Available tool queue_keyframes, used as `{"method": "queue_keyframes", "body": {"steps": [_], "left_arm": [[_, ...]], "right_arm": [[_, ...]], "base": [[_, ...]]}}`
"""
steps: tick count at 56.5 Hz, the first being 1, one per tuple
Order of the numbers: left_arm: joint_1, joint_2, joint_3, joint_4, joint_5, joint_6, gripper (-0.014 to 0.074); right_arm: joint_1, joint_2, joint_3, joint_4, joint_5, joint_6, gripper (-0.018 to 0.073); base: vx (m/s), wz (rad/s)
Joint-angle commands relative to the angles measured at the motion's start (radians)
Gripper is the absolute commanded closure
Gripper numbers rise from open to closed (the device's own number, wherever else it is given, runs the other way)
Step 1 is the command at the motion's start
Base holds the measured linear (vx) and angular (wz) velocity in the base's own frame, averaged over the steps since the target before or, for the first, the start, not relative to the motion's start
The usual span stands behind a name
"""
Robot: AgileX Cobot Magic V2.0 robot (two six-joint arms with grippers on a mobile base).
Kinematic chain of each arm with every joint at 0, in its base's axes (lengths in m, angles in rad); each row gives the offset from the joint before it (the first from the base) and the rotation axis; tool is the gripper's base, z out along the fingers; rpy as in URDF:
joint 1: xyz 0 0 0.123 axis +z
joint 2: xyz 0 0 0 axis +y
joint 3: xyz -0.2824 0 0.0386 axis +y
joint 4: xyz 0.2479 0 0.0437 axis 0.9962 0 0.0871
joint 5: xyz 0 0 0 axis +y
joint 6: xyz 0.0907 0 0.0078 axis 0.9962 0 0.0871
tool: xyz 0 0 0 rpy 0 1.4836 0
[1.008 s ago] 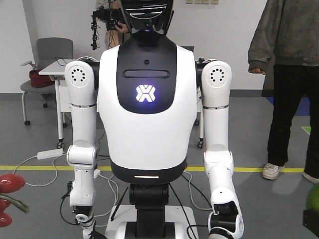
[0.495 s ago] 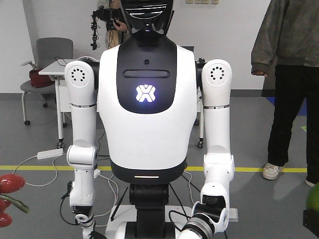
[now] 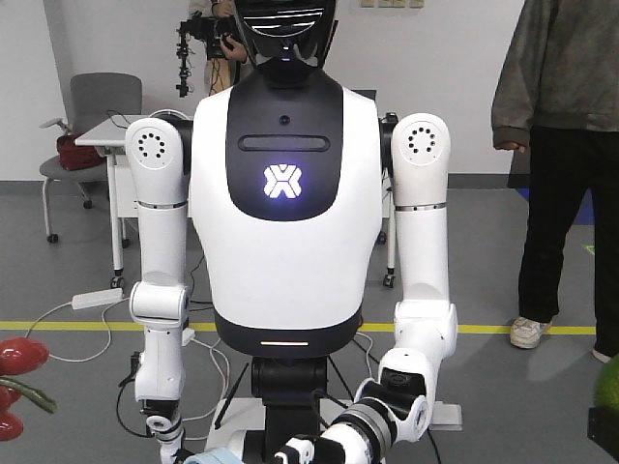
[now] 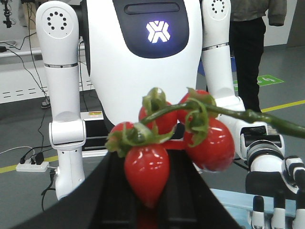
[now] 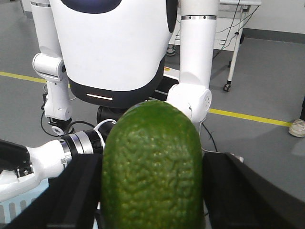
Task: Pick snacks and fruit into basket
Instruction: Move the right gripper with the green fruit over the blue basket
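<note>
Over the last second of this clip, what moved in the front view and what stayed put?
The humanoid's arm on the image right bent its forearm forward and inward toward the frame's bottom centre. The bystander shifted slightly right. The red fruit at the left edge and the green bumpy fruit at the right edge barely moved. The humanoid's other arm hung unchanged.

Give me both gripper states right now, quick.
Left gripper: shut on the red fruit, a cluster on a green stem.
Right gripper: shut on the green bumpy fruit, black fingers on both sides.
</note>
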Motion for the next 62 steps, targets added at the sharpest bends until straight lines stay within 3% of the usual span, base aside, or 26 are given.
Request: {"method": "queue_keyframes", "body": {"steps": [1,44,55,62], "left_arm": [[-0.004,0.005,-0.031,-0.009,-0.086,-0.008,0.0594],[-0.004,0.005,-0.031,-0.009,-0.073,-0.008,0.0594],[-0.004,0.005,-0.031,-0.009,-0.073,-0.006,0.0594],[-0.004,0.005,-0.031,-0.009,-0.073,-0.006,0.0594]], "right_arm": [[-0.005,0.003,-0.030,-0.014,-0.088,-0.006,0.0568],[-0.005,0.003,-0.030,-0.013,-0.078,-0.011,0.0568],[-0.005,0.003,-0.033,0.000,-0.090,-0.161,0.0568],[0.003,0.005,-0.033,0.036,-0.133,-0.194,0.0568]], "base": [[0.00,0.00],[0.00,0.00],[0.00,0.00],[0.00,0.00]]}}
